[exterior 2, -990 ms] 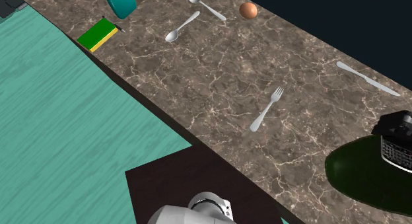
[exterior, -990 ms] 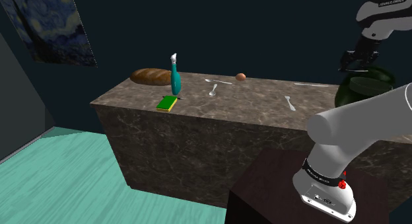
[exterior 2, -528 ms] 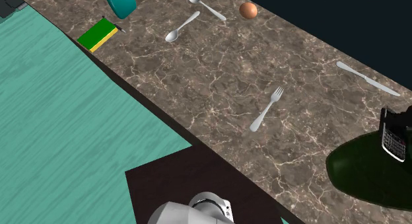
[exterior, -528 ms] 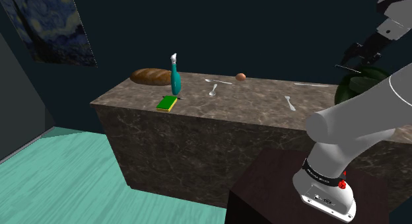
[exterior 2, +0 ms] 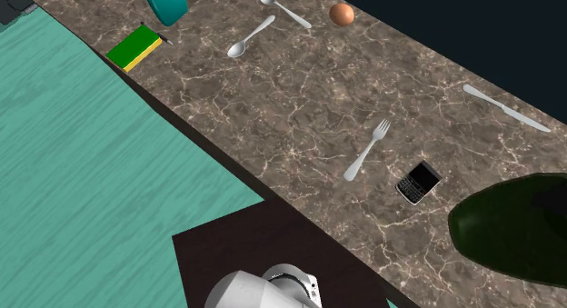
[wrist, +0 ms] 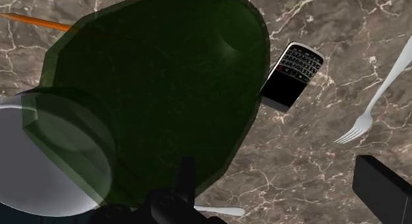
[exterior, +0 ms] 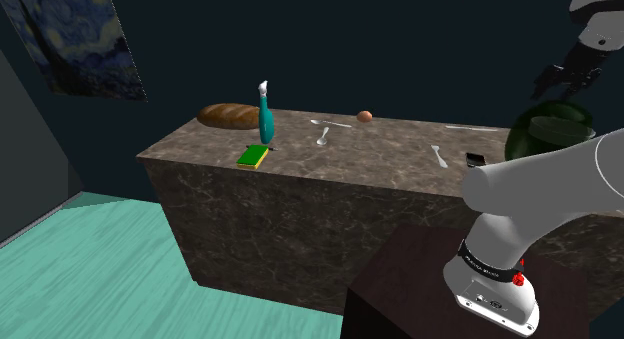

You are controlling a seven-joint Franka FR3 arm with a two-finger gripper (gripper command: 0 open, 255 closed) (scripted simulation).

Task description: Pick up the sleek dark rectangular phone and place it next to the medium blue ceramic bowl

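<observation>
The phone point(exterior: 475, 160) lay flat on the counter point(exterior: 330, 172) while the claw point(exterior: 563, 79) hung empty above.
In the shoulder view we saw the claw high over a dark green rounded thing point(exterior: 548, 132), its fingers spread, and the phone on the counter just beside that thing. In the second exterior view the phone point(exterior 2: 419, 182) lay keypad up between a fork point(exterior 2: 367, 150) and the green thing, touching neither. In the wrist view the fingers stood well apart with nothing between them, the phone's corner sat at the green thing's edge, and a pale round bowl point(wrist: 46, 156) showed beside and through the green. We judged the phone light, stiff, thin and slick. It would be best pinched across its narrow width at the long edges near the middle, with the fingertips almost down to the counter.
</observation>
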